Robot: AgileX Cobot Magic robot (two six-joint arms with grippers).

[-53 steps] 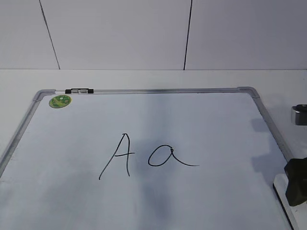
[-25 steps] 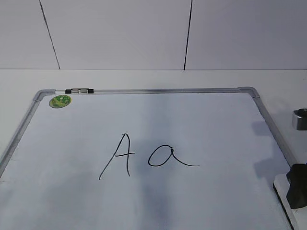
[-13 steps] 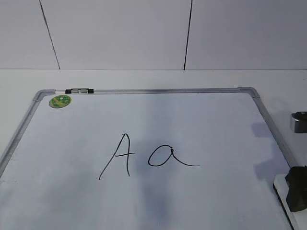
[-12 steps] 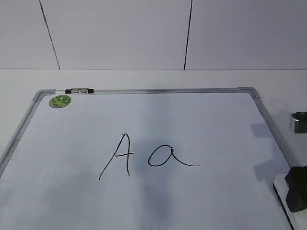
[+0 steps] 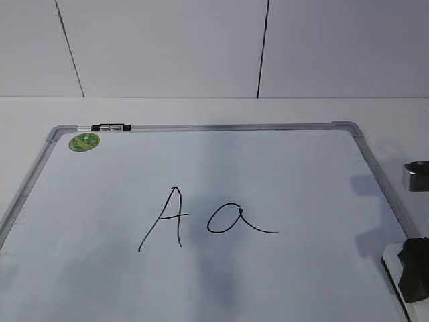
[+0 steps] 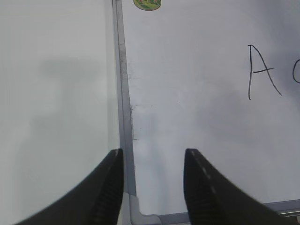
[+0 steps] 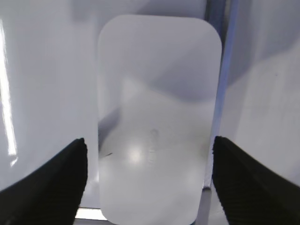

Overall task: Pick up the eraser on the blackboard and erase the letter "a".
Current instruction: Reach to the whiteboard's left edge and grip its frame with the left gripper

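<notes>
The blackboard [image 5: 268,168] is a white dry-erase board with a grey frame, lying flat. A capital "A" [image 5: 164,218] and the letter "a" [image 5: 234,220] are written at its middle. The eraser [image 7: 157,117], a white rounded block, lies by the board's right frame; its edge shows in the exterior view [image 5: 390,257]. My right gripper [image 7: 149,140] is open just above it, one jaw on each long side, and shows at the exterior view's right edge [image 5: 414,270]. My left gripper [image 6: 153,152] is open and empty over the board's near left corner.
A black-and-silver clip [image 5: 111,127] sits on the far frame, with a round green sticker [image 5: 84,141] beside it. The left frame rail [image 6: 123,93] runs between the left fingers. The white table [image 5: 201,111] surrounds the board, with a wall behind.
My right gripper and the arm's grey part have sunk lower at the exterior view's right edge, over the eraser. The board and letters are unchanged.
</notes>
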